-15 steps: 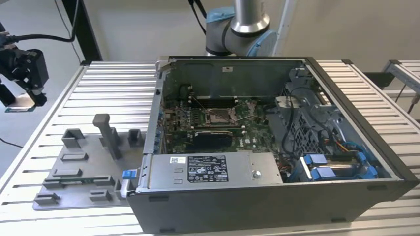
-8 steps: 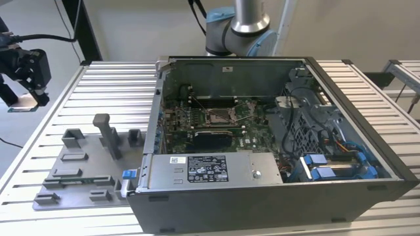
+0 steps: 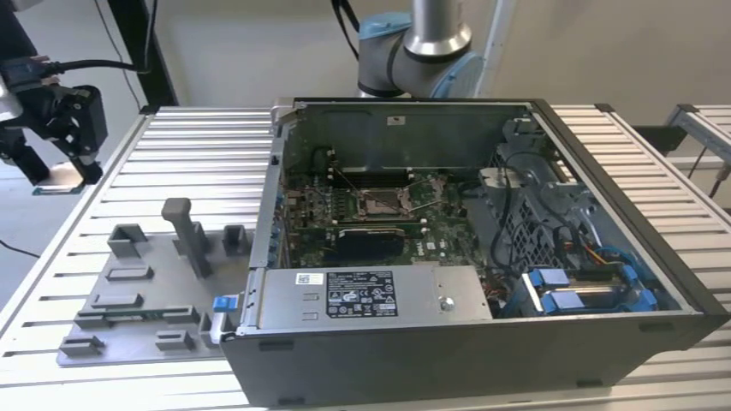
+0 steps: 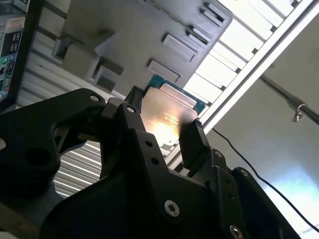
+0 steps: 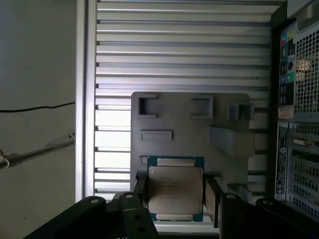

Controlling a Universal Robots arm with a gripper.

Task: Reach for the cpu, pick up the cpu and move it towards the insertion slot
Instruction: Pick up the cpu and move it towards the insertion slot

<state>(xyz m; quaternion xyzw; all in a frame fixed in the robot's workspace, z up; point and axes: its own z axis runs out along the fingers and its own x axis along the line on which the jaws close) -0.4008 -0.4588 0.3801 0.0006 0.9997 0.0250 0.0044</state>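
"While the end effector (image 3: 57, 171) hangs by the desk's (image 3: 194, 145) edge at the exterior view's left, what is it doing?"

"It's clenched on the cpu (image 3: 57, 185). In the first wrist view its two fingers (image 5: 141, 185) press opposite edges of the chip, whose silvery top faces the camera."

"And where does that put the chip?"

"Held up off the desk, with the grey fixture (image 3: 143, 291) lying below it. The insertion slot (image 3: 383, 201) sits on the green board inside the open computer case (image 3: 594, 171), well apart from the cpu, toward the exterior view's right."
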